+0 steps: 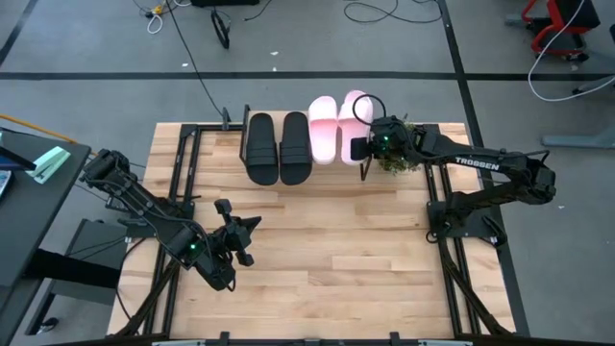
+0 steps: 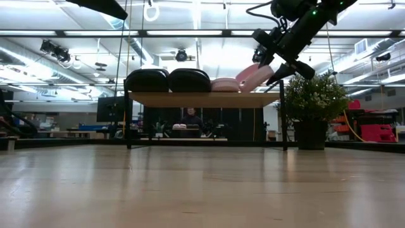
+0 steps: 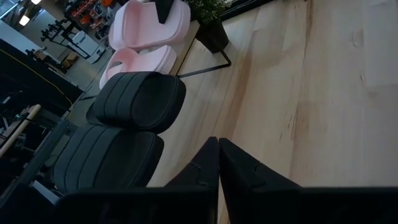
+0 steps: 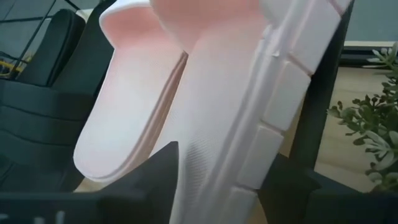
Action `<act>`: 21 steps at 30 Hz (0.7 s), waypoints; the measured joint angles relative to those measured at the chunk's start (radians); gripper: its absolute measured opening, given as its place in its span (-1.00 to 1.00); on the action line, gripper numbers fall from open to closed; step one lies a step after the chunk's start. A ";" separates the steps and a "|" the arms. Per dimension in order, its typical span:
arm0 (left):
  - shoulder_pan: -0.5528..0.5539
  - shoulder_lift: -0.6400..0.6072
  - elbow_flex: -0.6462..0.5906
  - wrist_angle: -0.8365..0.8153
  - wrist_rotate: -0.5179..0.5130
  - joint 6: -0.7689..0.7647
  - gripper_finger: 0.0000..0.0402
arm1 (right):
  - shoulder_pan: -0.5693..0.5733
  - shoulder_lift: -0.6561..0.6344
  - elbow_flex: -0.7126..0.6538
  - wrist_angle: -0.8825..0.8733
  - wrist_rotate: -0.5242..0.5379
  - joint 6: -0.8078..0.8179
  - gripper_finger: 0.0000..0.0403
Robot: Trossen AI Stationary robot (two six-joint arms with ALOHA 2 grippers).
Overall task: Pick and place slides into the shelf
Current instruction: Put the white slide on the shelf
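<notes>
While three slides sit on the shelf, right claw clamps the tilted last pink slide by its edge: light, squashy foam. Left claw is pinched shut over the counter.

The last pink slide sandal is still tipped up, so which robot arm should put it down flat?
The right arm. Its gripper holds the tilted light pink slide sandal above the wooden-topped shelf. The left gripper is shut on nothing, raised over the table, away from the shelf.
</notes>
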 joint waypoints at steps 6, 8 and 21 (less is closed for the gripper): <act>0.000 0.000 0.000 0.000 0.000 0.000 -0.88 | 0.000 0.000 0.000 -0.002 0.000 -0.022 0.14; 0.000 0.000 0.000 0.000 0.000 0.000 -0.89 | 0.000 0.000 0.000 -0.002 0.000 -0.023 0.16; 0.000 0.000 0.000 0.000 0.000 0.000 -0.90 | -0.002 -0.001 0.034 -0.009 -0.046 -0.017 0.11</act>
